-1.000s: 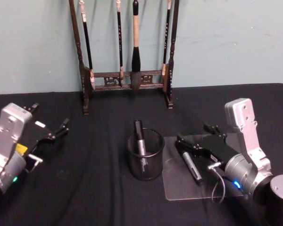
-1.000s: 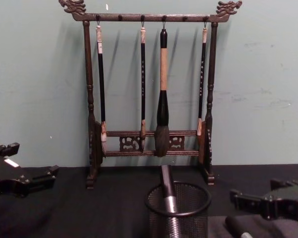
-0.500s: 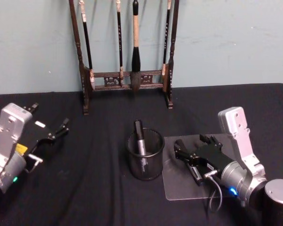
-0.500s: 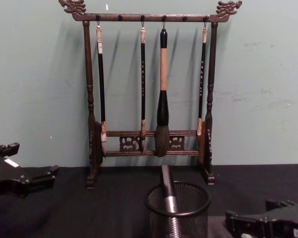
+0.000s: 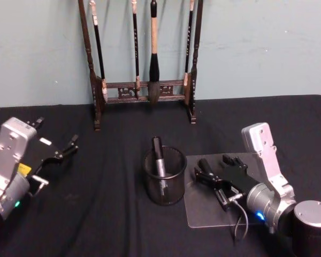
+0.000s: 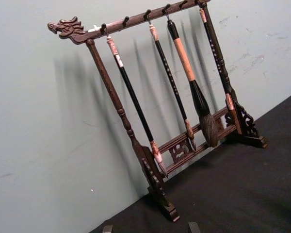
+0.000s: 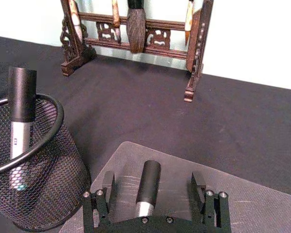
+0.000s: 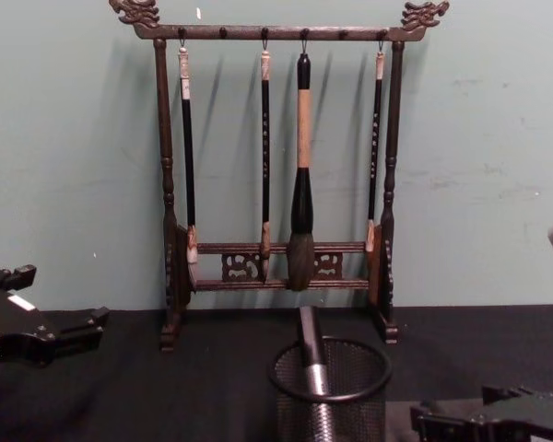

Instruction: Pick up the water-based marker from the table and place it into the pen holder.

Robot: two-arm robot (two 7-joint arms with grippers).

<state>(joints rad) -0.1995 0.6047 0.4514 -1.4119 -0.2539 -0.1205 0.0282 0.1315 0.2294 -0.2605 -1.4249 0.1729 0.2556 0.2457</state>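
Left gripper [image 5: 57, 132] first: it hangs over the left side of the table [image 5: 107, 214], well apart from the action, fingers spread wide and holding nothing. Idle arm, that one.

Moving to the centre, the pen holder [image 5: 166, 194] stands upright on the black cloth with one marker already leaning inside it. The brush rack [image 5: 144, 91] stands behind it at the wall.

Now the right side, and this is where it counts! The water-based marker [image 7: 146, 194] lies flat on a clear plastic sheet [image 5: 203, 217] just beside the holder. The right gripper [image 7: 153, 179] is low over it, jaws wide, one finger on each side of the barrel, nothing clamped yet.

How will it handle? Light and stiff, by the look of it: a smooth round barrel, black cap at the far end, silver body toward the wrist. On a slick sheet it could well roll or skate if one finger touches first, so an even squeeze across the barrel seems wise. The fingers bracket it near the cap; a hold closer to the middle would probably balance better. No need for much force, just enough to stop it slipping when tipped upright.
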